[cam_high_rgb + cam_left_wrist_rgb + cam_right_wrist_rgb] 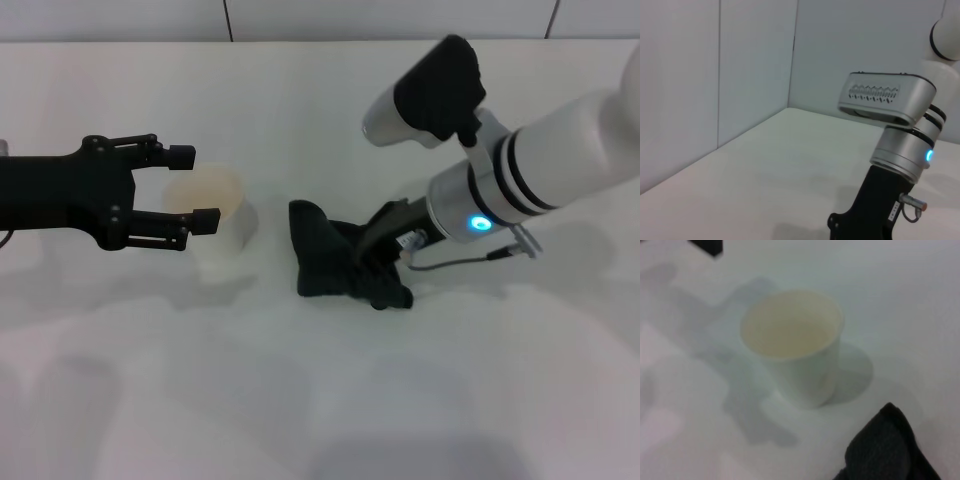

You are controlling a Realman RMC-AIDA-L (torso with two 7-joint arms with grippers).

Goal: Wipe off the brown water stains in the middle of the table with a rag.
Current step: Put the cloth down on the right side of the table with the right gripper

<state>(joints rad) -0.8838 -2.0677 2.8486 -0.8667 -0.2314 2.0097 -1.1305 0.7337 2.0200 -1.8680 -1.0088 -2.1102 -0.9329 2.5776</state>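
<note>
The dark rag (pixel 335 262) lies bunched on the white table (pixel 320 400), just right of its middle. My right gripper (pixel 385 268) reaches down from the right and is shut on the rag's right part, where the cloth bunches around its tips. A corner of the rag also shows in the right wrist view (pixel 885 450). No brown water stains show in any view. My left gripper (pixel 195 187) hovers open and empty at the left, its jaws higher than a white paper cup's rim.
The white paper cup (pixel 215 225) stands upright just left of the rag, a pale lining inside; it also shows in the right wrist view (pixel 795 345). The left wrist view shows the right arm's wrist (pixel 900 150) and grey walls behind the table.
</note>
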